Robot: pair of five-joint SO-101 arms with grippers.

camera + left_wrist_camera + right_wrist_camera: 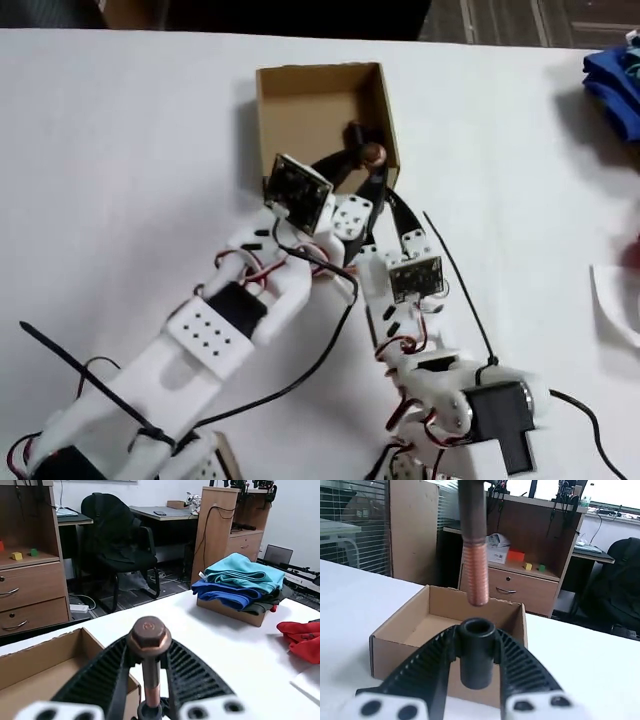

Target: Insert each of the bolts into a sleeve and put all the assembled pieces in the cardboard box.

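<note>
The left gripper [149, 652] clamps the bolt [149, 632] head-up, its threaded tip just above the mouth of the sleeve [476, 655] clenched in the right gripper [476, 637]; this pair seems not yet joined; dropping it into the cardboard box [395, 635] just behind is left to do.

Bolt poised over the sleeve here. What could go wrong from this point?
1. The bolt tip hangs just above the sleeve bore; a small offset or tilt could make it catch the rim instead of entering.
2. The left gripper holds the bolt by its shank, so a downward push might slide or tilt it.
3. The sleeve sits between the right gripper fingertips, near the box wall; a hard push could knock it loose.
</note>
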